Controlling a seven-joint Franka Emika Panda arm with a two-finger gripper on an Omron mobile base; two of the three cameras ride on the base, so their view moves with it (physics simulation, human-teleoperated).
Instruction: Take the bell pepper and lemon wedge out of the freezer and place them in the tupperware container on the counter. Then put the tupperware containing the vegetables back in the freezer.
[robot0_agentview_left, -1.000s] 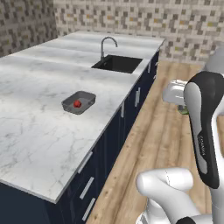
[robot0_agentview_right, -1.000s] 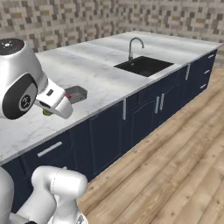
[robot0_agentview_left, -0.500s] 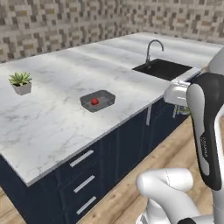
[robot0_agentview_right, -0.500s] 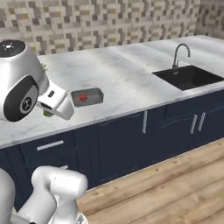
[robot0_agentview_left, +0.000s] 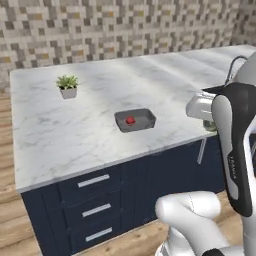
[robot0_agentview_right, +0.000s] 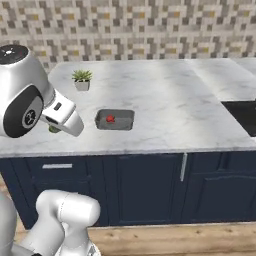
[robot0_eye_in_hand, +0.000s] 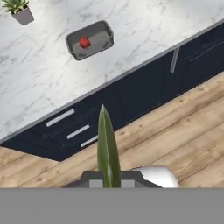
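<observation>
The whole scene has swung across both base views since a second ago: the sink has slid off toward the right edge and a small potted plant (robot0_agentview_left: 67, 86) has come into sight, so it is the base that has driven and turned, not the things that have moved. The white, grey-veined marble worktop (robot0_agentview_left: 60, 130) now lies square in front of the robot, over its navy drawers.

The shallow dark grey tupperware container (robot0_agentview_left: 135, 120) sits near the front edge, with the small glossy red bell pepper (robot0_agentview_left: 130, 120) already inside it. In the hand view the olive-green pointed lemon wedge (robot0_eye_in_hand: 107, 151) rises from between the gripper (robot0_eye_in_hand: 110, 180) tips, so the jaws are clenched on it (the fingers themselves are mostly hidden by the wedge). It hangs over the wooden floor, well short of the container.

By my judgement half the loading is done; the arm must next reach out over the worktop to the container.
</observation>
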